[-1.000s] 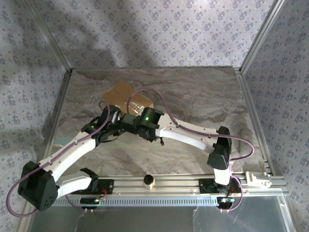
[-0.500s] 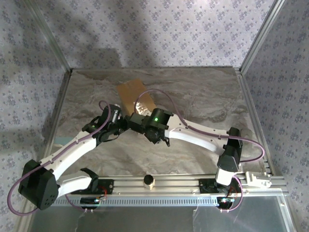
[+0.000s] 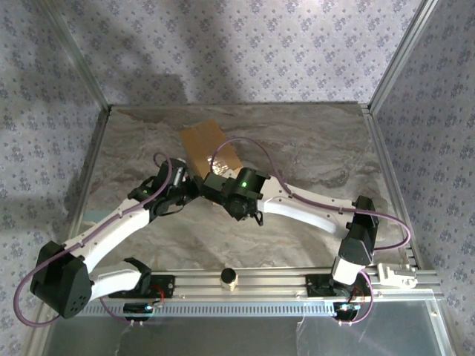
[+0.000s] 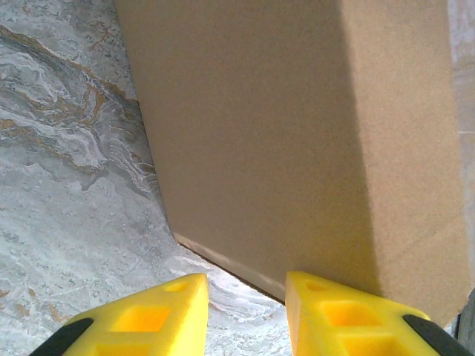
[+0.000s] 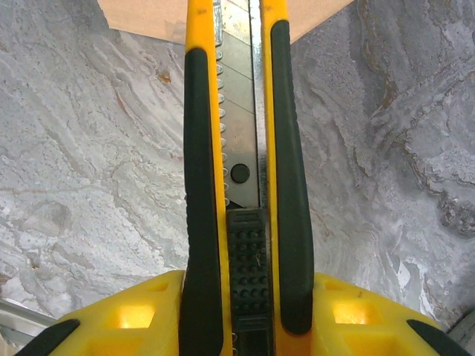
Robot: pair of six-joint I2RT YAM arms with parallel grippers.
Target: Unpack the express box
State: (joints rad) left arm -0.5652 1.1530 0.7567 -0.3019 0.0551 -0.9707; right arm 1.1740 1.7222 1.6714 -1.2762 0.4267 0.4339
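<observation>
From above I see the express box (image 3: pixel 204 142) lying toward the worktop's (image 3: pixel 319 148) far edge, left of centre, with both arms meeting at its near side. My left wrist camera adds that the left claw (image 4: pixel 249 300) stands narrowly parted around nothing, just beside the box's plain cardboard wall. The right wrist camera makes plain what is too small to tell from above: the right claw (image 5: pixel 241 319) is clamped on a yellow-and-black utility knife (image 5: pixel 237 148) that points at a corner of the box.

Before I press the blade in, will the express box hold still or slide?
Likely slides: the express box rests on a smooth marbled tabletop. Its flat cardboard side looks stiff, so it should shift whole, not buckle.
</observation>
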